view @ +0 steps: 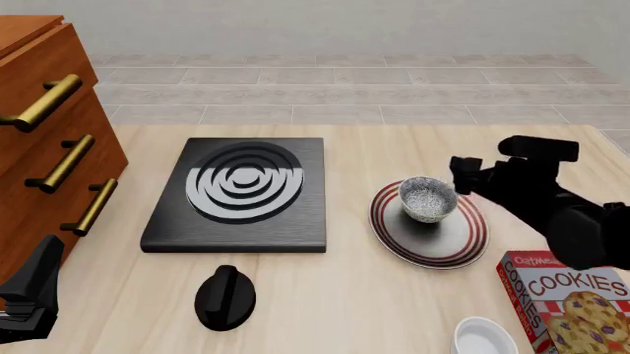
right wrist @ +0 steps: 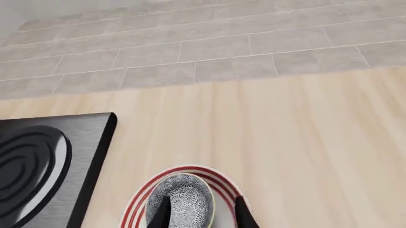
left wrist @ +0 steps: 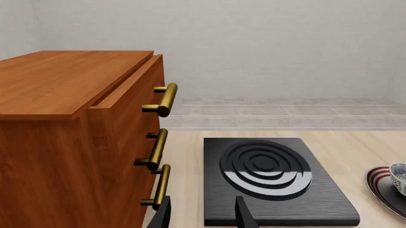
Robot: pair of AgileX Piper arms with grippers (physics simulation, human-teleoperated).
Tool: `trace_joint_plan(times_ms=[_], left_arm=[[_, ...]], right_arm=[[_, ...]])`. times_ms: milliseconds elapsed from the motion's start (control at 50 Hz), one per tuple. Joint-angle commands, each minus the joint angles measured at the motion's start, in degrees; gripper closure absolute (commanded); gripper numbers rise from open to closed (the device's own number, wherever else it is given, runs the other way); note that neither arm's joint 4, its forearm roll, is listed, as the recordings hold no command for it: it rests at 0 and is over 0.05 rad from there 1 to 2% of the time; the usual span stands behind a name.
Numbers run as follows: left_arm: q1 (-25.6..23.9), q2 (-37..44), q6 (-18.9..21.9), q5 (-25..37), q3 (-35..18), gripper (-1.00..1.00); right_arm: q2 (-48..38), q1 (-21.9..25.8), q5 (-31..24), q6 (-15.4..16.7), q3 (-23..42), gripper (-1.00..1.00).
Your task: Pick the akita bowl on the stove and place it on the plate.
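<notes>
The akita bowl (view: 426,198) sits upright on the red-striped plate (view: 433,242), right of the stove (view: 236,195), whose burner rings are bare. My right gripper (view: 462,177) hovers just right of and above the bowl. In the right wrist view its dark fingers (right wrist: 243,213) stand apart over the bowl (right wrist: 184,202) and the plate's rim (right wrist: 135,205), gripping nothing; the right gripper (right wrist: 201,214) is open. My left gripper (view: 29,295) rests low at the table's near left, open (left wrist: 203,213), facing the stove (left wrist: 273,175).
A wooden drawer cabinet (view: 40,147) with brass handles stands at the left. A black round knob (view: 224,296) lies in front of the stove. A cookies box (view: 566,302) and a plain white bowl (view: 485,338) sit at the near right.
</notes>
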State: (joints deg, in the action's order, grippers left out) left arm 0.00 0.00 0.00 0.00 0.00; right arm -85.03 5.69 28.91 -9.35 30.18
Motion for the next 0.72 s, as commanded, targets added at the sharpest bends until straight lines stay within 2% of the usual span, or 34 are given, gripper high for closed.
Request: trace_joint_plan(times_ms=[20,180,280,400,540,620,680,720], left_arm=[[0.0,0.0,0.0,0.0,0.0,-1.0],[0.0,0.0,0.0,0.0,0.0,-1.0],[0.0,0.0,0.0,0.0,0.0,-1.0],[0.0,0.0,0.0,0.0,0.0,-1.0],[0.0,0.0,0.0,0.0,0.0,-1.0],[0.0,0.0,0.0,0.0,0.0,-1.0],[0.0,0.0,0.0,0.0,0.0,-1.0],[0.0,0.0,0.0,0.0,0.0,-1.0]], right_arm=[[6.0,-1.2,3.9,2.2,-4.4,-1.0],[9.9,-1.5,9.2,6.2,-9.4,-1.0],[11.6,-2.3,13.0,5.1,-13.1,-1.0],[15.4,-3.8,16.0,6.7,-16.9,-1.0],[17.4,-6.1,19.3,6.9,-19.5,-1.0],[20.6,-6.0,22.3,10.6,-22.5,-1.0],[21.0,-6.2,23.2,9.7,-23.1,-1.0],[20.9,-6.7,25.4,10.1,-24.2,-1.0]])
